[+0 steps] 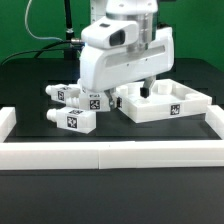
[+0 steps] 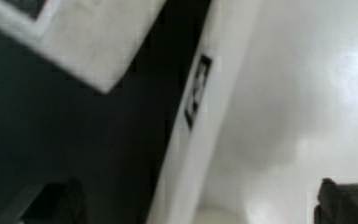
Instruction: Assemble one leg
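White plastic makes up almost everything we see on the black tabletop (image 1: 30, 85). The leg (image 1: 94, 101) nearest the tool (image 1: 148, 90) is a short, chunky post with a black-and-white square tag. It lies just to the exterior view's left of the tool, apart from it and partly hidden by the bulky white arm (image 1: 115, 55). A second leg (image 1: 76, 120) lies on its side in front of the first, and a third leg (image 1: 58, 94) lies further to the left; the three huddle close together.

The tool hangs low over the large flat panel (image 1: 185, 100), with a dark finger reaching down inside the raised rim. In the wrist view its two dark fingertips (image 2: 345, 198) stand wide apart, with nothing clamped between them. We cannot tell whether they touch the panel. Ahead of them lie a smooth, blurred white surface, a black strip and a tag seen nearly edge-on.

The panel looks matte and blocky, with notched corners. A low white rail (image 1: 100, 152) borders the tabletop in front.
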Robot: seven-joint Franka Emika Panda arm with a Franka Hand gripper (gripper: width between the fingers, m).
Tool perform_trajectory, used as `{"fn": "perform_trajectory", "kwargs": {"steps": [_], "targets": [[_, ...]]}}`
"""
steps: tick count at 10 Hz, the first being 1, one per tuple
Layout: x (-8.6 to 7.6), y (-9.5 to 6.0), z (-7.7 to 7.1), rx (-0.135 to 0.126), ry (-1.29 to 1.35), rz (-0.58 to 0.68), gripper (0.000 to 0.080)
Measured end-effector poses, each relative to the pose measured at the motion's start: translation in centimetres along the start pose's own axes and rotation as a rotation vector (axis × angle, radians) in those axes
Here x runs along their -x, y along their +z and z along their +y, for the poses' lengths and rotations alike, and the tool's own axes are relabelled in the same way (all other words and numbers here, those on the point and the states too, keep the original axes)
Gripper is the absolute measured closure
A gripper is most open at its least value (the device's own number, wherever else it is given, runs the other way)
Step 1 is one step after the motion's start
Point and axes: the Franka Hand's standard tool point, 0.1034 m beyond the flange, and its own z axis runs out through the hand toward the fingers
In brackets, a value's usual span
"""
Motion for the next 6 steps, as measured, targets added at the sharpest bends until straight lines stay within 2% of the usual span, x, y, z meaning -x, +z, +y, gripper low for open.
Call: {"fn": "perform_trajectory", "kwargs": {"steps": [4, 5, 6], "targets": [[0.04, 0.05, 0.06, -0.006, 0.014, 0.002, 0.0151], [0.04, 0.05, 0.06, -0.006, 0.014, 0.002, 0.0285], [0.04, 0.05, 0.06, -0.006, 0.014, 0.002, 0.0285]]}}
